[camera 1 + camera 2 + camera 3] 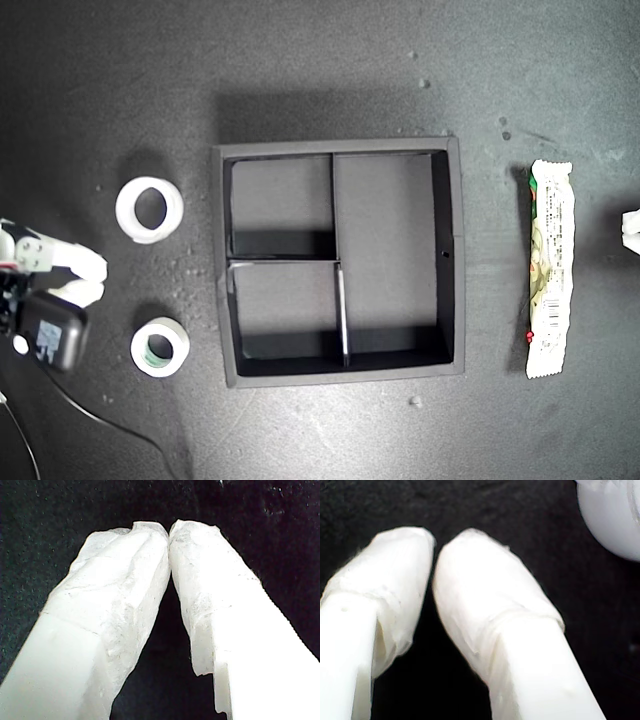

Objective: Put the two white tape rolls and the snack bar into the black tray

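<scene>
1. Your first hand [169,530] is closed tip to tip and empty.
2. Your second hand [434,545] is all but closed and also empty.
3. In the exterior view, the all-white tape roll [149,209] and the green-cored tape roll [160,346] lie on the bench left of the black tray [452,250] — the snack bar [550,268] lies to its right.

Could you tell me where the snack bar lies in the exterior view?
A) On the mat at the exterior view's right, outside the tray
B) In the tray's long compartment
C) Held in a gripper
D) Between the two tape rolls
A: the snack bar lies on the mat beyond the black tray, whose compartments are empty.
</scene>
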{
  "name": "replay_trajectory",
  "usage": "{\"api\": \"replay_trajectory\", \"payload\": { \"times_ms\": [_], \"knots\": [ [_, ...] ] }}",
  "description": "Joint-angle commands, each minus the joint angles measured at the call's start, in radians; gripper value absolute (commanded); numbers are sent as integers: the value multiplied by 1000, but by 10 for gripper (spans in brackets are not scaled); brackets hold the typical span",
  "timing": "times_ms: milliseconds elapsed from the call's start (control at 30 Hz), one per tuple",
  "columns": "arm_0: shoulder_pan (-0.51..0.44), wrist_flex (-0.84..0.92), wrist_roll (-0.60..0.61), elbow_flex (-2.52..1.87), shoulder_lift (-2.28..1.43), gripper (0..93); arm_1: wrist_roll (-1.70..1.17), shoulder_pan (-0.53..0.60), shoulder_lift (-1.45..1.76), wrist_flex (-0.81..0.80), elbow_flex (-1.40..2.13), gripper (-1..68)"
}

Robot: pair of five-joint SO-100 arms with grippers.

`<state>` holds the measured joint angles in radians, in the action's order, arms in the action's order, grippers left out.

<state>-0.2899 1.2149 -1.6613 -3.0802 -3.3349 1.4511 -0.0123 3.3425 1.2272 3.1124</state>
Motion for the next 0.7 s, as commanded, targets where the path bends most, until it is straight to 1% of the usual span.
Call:
{"api": "replay_trajectory", "payload": {
  "times_ms": [0, 133, 200, 300, 367, 467, 667],
  "knots": [
    [-26, 61, -34, 0, -49, 15, -84, -18, 6, -40, 12, -4],
    [-41, 215, -52, 133, -49, 6, -109, -8, 6, -103, 11, -4],
    [-31, 250, -14, 215, -49, 3, -135, 9, 6, -163, -3, -4],
    [23, 275, 75, 325, -49, 2, -184, 15, 6, -206, -71, -4],
    [60, 275, 137, 390, -48, 2, -225, 11, 6, -204, -141, -4],
    [101, 275, 193, 488, 23, 2, -284, 6, -6, -175, -267, -4],
    [143, 232, 305, 753, 400, 5, -374, -20, -29, -106, -453, -4]
  ]
}}
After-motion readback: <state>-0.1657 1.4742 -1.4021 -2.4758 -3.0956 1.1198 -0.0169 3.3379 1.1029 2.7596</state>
